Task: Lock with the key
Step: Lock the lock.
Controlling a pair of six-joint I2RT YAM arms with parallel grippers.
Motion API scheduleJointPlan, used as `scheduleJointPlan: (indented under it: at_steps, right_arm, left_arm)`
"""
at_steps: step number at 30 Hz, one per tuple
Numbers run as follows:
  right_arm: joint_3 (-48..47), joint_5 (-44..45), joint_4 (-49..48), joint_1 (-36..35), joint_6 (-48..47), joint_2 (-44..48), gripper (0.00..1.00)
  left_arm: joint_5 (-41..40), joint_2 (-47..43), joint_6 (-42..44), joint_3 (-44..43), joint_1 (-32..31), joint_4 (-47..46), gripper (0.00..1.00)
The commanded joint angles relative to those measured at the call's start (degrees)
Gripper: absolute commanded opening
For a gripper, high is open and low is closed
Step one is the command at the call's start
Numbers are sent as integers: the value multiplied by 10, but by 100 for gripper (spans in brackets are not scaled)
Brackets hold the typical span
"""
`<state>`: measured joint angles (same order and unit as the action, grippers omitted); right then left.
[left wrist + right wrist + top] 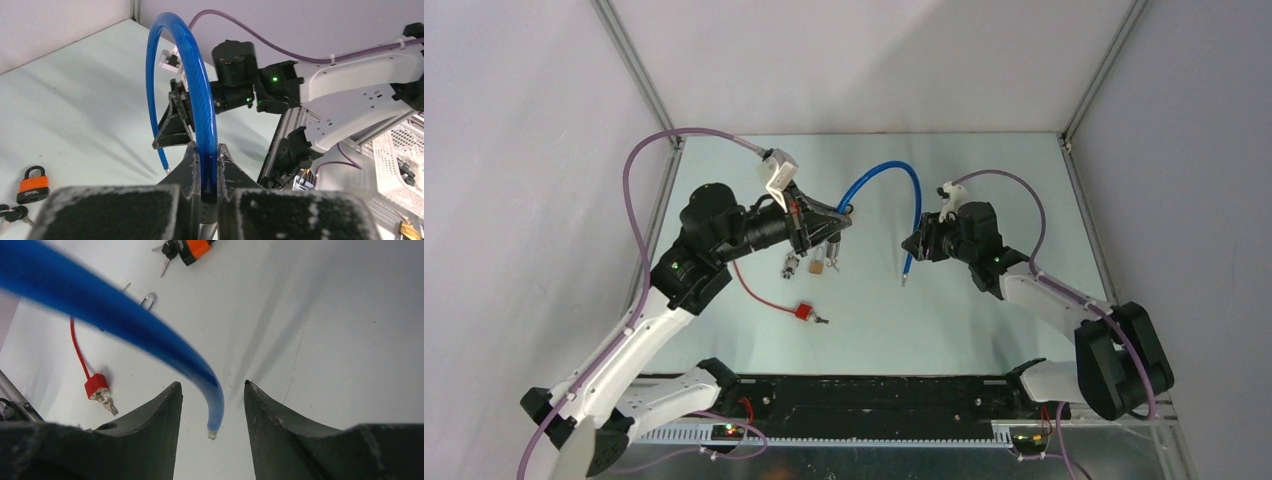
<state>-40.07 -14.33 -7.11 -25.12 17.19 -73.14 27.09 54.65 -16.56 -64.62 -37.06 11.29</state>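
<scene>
1. Pale grey walls [874, 60] close in the back and both sides, with bare metal frame posts [634, 70] running up the two far corners.
2. Below them lies the surface [984, 180], a light mint-white sheet, with a black rail [874, 395] along its near edge.
3. The left arm [654, 330] reaches in from the near left and the right arm [1044, 300] from the near right; a purple cable [639, 170] loops above the left one.
4. A blue tube [889, 168] arches over the middle of the surface, between the two arms.
5. The left claw [206, 150] is clamped on one end of that tube, its fingers pressed against both sides.
6. The right claw [211, 385] stands with its fingers apart; the tube's free end hangs in the gap and appears to touch neither finger.
7. A red cable [754, 290] curves across the surface nearer the left arm and ends in a small red lock body [804, 312] with a key hanging off it.
8. The orange padlock [818, 266] lies flat on the surface just below the left claw, untouched by either arm, its shackle seated in the body.
9. The keys [791, 265] lie just beside the padlock, on its left in the top view, also on the surface.
</scene>
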Motion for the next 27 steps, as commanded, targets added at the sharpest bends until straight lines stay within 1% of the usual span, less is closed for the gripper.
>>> scheduleJointPlan:
  at_steps: [1, 6, 13, 16, 18, 20, 23, 25, 27]
  right_arm:
    - [-18, -33, -54, 3, 11, -35, 52]
    - [-27, -45, -54, 3, 25, -56, 49]
    - [-27, -71, -48, 3, 66, -62, 44]
    - [-27, -85, -66, 3, 85, -71, 39]
    - [-29, -97, -77, 5, 107, -75, 37]
    - [-34, -99, -77, 7, 113, -78, 38]
    - [-40, -83, -65, 7, 112, -77, 43]
    - [-41, -68, -56, 7, 111, -73, 45]
    - [-42, -67, -54, 7, 109, -72, 45]
  left_arm:
    - [23, -13, -9, -31, 1, -48, 0]
    - [28, -19, -18, -35, 1, -56, 0]
    - [26, -21, -33, -35, 1, -72, 0]
    - [27, -24, -41, -31, 1, -82, 0]
    - [28, -27, -44, -30, 1, -84, 0]
    - [30, -31, -46, -29, 1, -87, 0]
    - [31, -40, -48, -27, 1, -88, 0]
    - [33, -44, -49, -27, 1, -90, 0]
    - [34, -47, -52, -29, 1, -93, 0]
